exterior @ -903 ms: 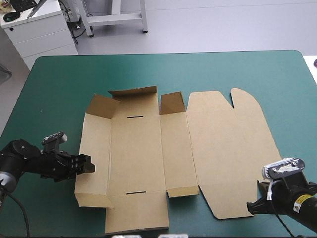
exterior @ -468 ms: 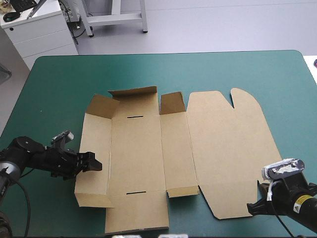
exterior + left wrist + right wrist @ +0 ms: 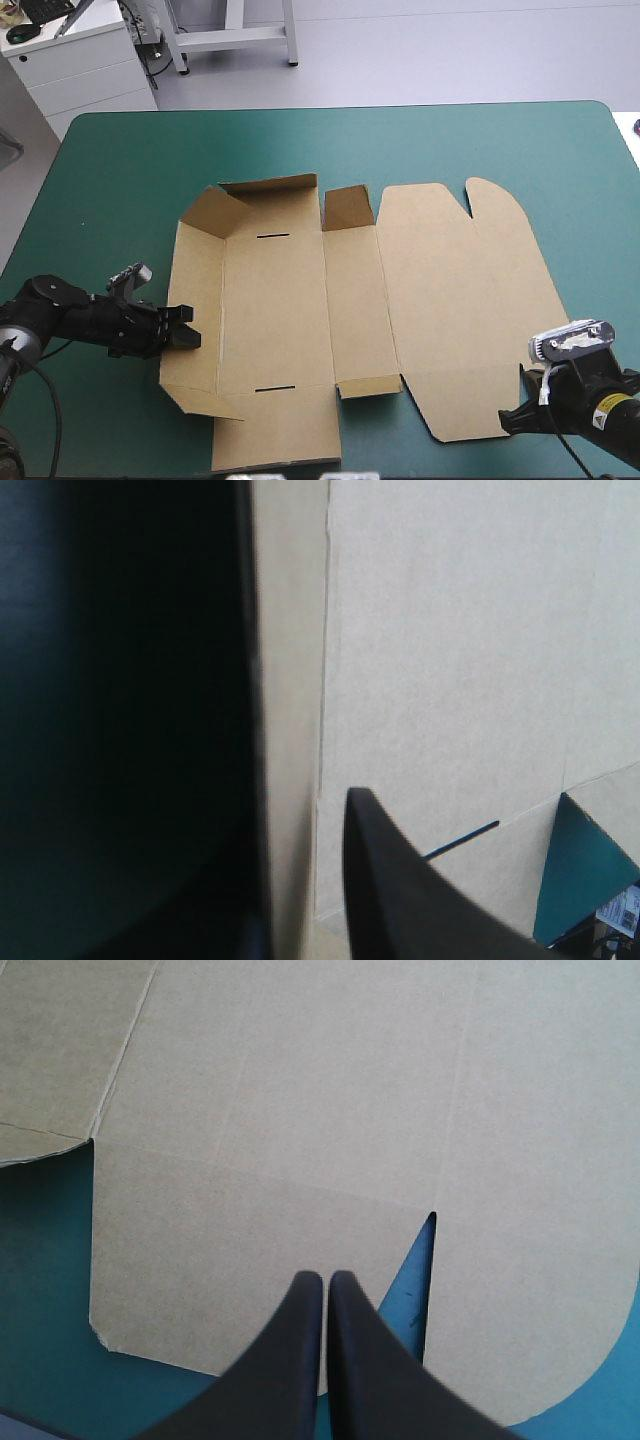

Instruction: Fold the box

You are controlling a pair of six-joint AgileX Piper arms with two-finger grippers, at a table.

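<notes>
Box (image 3: 350,300) lies spread on teal-green cover (image 3: 120,160), left gripper (image 3: 185,332) pinching its left wall, right gripper (image 3: 326,1278) closed over its near-right edge.

Box (image 3: 300,300) wall stands between left fingers (image 3: 390,890), blocks way ahead; cardboard lies either side of right fingers (image 3: 295,1360).

Lab: white cabinet (image 3: 80,62), metal stand (image 3: 230,37)
</notes>
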